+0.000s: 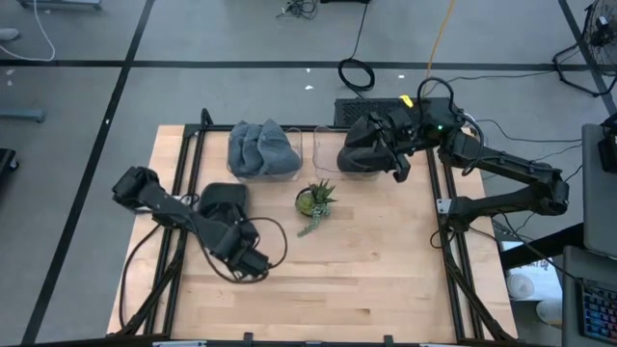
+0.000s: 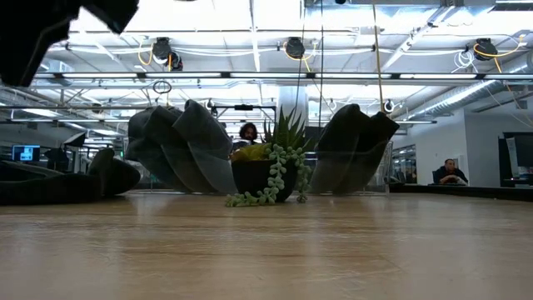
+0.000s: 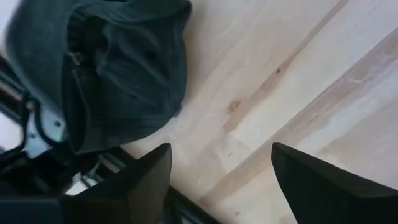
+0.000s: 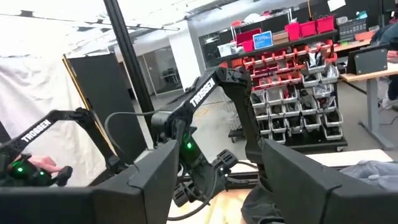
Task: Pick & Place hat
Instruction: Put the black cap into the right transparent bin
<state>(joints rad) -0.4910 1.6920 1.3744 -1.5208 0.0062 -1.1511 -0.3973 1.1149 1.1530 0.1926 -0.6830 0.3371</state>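
Observation:
A dark hat (image 1: 222, 200) lies flat on the table's left part, partly over the black rail, and also shows in the left wrist view (image 3: 118, 68). My left gripper (image 1: 253, 262) is open and empty, low over the wood nearer the front edge than this hat (image 3: 221, 155). A second dark hat (image 1: 359, 152) sits in a clear bin at the far right. My right gripper (image 1: 397, 166) is part open (image 4: 221, 155), held level high above the table. Grey hats (image 1: 262, 149) fill a clear bin at the far middle.
A small potted succulent (image 1: 315, 200) with trailing strands stands mid-table between the two arms. The two clear bins (image 1: 323, 130) stand side by side along the far edge. Bare wood lies in the near and right parts of the table (image 1: 386, 270). Cables run beside the left arm (image 1: 275, 241).

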